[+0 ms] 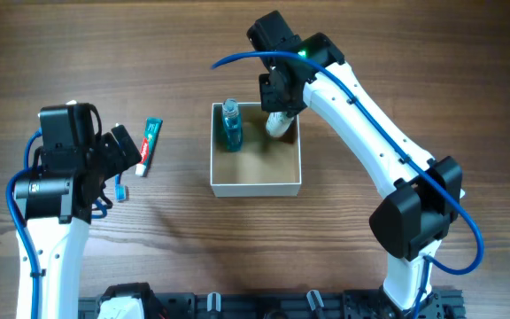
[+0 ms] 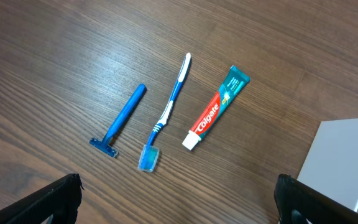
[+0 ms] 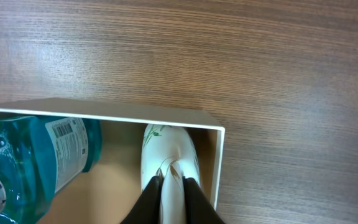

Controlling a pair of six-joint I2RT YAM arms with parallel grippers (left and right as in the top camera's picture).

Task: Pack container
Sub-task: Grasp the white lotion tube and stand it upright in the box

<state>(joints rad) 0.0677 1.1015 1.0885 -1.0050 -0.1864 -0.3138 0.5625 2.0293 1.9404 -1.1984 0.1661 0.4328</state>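
Note:
The container (image 1: 255,185) is a square white-walled box with a tan inside, at the table's middle. A blue mouthwash bottle (image 1: 230,124) lies in its far left part and shows in the right wrist view (image 3: 36,158). My right gripper (image 3: 171,182) is shut on a white tube (image 3: 166,149), holding it inside the container's far right corner (image 1: 279,122). My left gripper (image 2: 179,199) is open and empty above the table, near a blue razor (image 2: 122,119), a blue toothbrush (image 2: 166,112) and a toothpaste tube (image 2: 216,107). The toothpaste (image 1: 149,144) lies left of the container.
The container's white wall (image 2: 344,158) shows at the right edge of the left wrist view. The razor, toothbrush and toothpaste lie side by side on bare wood left of the container. The arm bases stand at the table's near edge.

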